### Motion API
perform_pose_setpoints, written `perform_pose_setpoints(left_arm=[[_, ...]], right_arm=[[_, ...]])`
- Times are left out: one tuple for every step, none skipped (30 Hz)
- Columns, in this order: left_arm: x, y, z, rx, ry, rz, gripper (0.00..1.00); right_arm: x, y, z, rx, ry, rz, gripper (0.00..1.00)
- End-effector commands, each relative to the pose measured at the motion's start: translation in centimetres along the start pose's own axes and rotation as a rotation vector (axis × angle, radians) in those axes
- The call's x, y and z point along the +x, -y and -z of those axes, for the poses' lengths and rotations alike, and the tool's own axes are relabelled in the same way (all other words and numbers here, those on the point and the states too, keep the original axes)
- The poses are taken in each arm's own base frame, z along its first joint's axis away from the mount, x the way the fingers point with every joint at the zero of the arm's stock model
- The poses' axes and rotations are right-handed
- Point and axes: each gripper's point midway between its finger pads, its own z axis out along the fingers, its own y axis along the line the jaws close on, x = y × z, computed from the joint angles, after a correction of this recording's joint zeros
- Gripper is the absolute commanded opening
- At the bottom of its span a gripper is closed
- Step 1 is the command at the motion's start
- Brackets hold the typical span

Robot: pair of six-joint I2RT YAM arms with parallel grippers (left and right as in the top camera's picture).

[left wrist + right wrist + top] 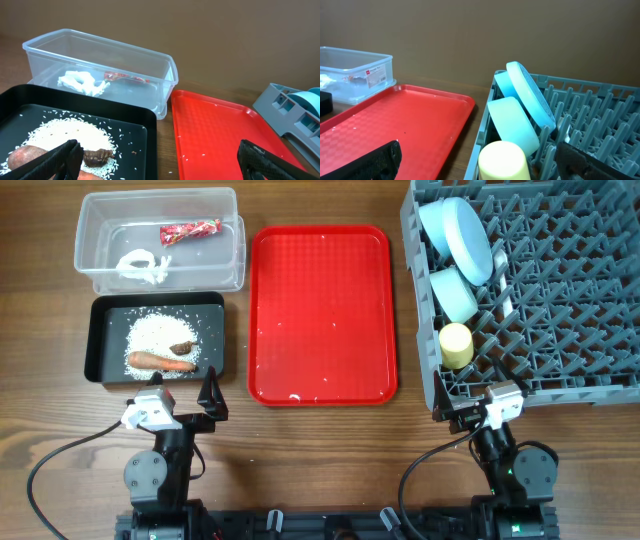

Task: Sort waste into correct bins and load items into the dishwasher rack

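The clear tub (225, 255) holds the red wrapper (190, 229) and the white scrap (143, 267); both also show in the left wrist view, the wrapper (125, 77) and the scrap (82, 82). The black tub (100, 340) holds rice (160, 332), the brown lump (182, 348) and the carrot stick (160, 361). The grey rack (560, 290) holds the blue plate (458, 235), a pale bowl (452, 293) and the yellow cup (456, 345) on its left side. My left gripper (185, 392) is open and empty just in front of the black tub. My right gripper (480, 408) is open and empty at the rack's near left corner.
The flat red tray (322, 315) lies between the tubs and the rack, with a few rice grains on it (200, 154). A white piece (505, 292) stands among the rack pegs right of the bowl. Both arm bases sit at the table's near edge.
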Motion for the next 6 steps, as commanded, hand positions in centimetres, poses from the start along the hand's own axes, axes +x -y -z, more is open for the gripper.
perform_pose_setpoints(left_arm=[[0.2,0.21,0.0,0.013,0.0,-0.021,1.0],[0.2,0.21,0.0,0.013,0.0,-0.021,1.0],[0.2,0.21,0.0,0.013,0.0,-0.021,1.0],[0.2,0.21,0.0,0.013,0.0,-0.021,1.0],[0.2,0.21,0.0,0.013,0.0,-0.021,1.0],[0.2,0.21,0.0,0.013,0.0,-0.021,1.0]], right_arm=[[-0.11,-0.22,0.03,-0.01,0.008,-0.008,1.0],[-0.11,-0.22,0.03,-0.01,0.008,-0.008,1.0],[-0.11,-0.23,0.03,-0.01,0.008,-0.008,1.0],[-0.11,-0.22,0.03,-0.01,0.008,-0.008,1.0],[-0.12,-0.22,0.03,-0.01,0.008,-0.008,1.0],[-0.11,-0.22,0.03,-0.01,0.008,-0.008,1.0]])
